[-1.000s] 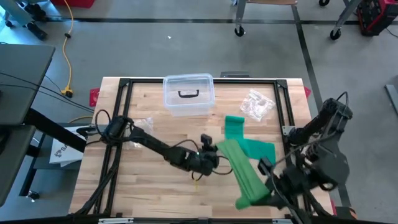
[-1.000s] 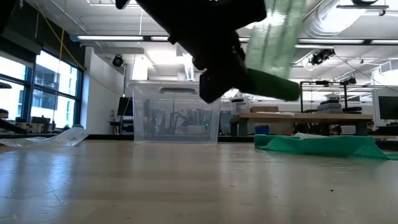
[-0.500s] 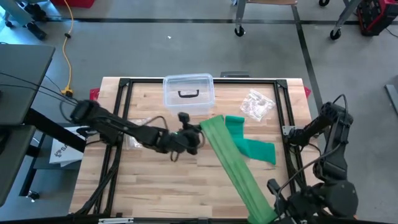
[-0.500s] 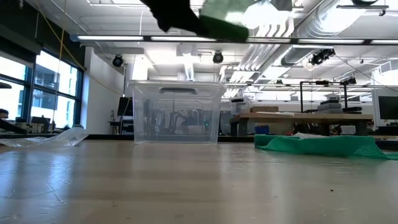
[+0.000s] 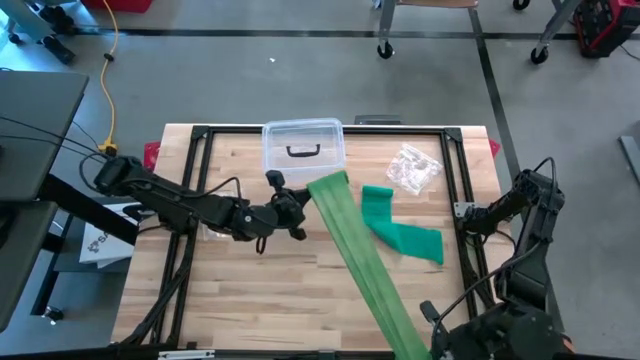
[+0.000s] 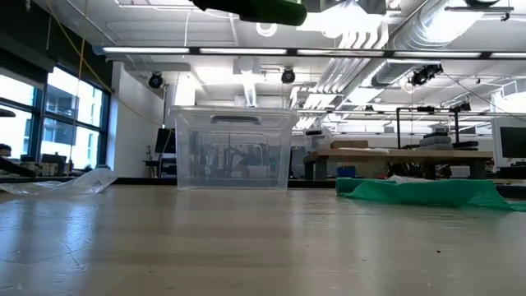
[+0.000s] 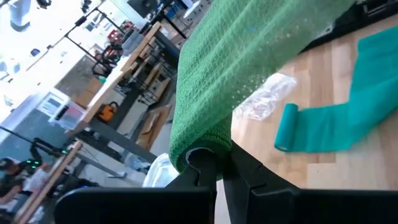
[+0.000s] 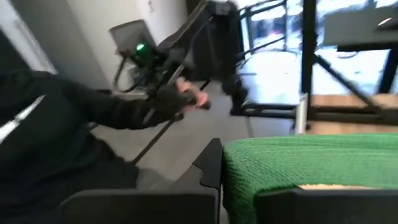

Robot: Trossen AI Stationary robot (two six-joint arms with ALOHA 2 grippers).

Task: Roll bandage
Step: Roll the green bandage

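Where the tabletop (image 5: 250, 300) begins at the left, we see a clear wrapper (image 5: 222, 215) lying under the left arm. Our left gripper (image 5: 296, 203) hangs above the boards just in front of the box (image 5: 303, 151), clamped tight on 1 end of the bandage (image 5: 355, 250); the left wrist view shows the green weave folded over its 2 fingers (image 7: 202, 163). From there the strip runs taut and diagonal, off the wood, toward the near right corner. It passes to the left of a separate piece of teal cloth lying flat to the right of centre. A crumpled bag (image 5: 413, 168) sits near the far right corner. At the near right edge our right gripper (image 5: 425, 335) pinches the other end of the strip.
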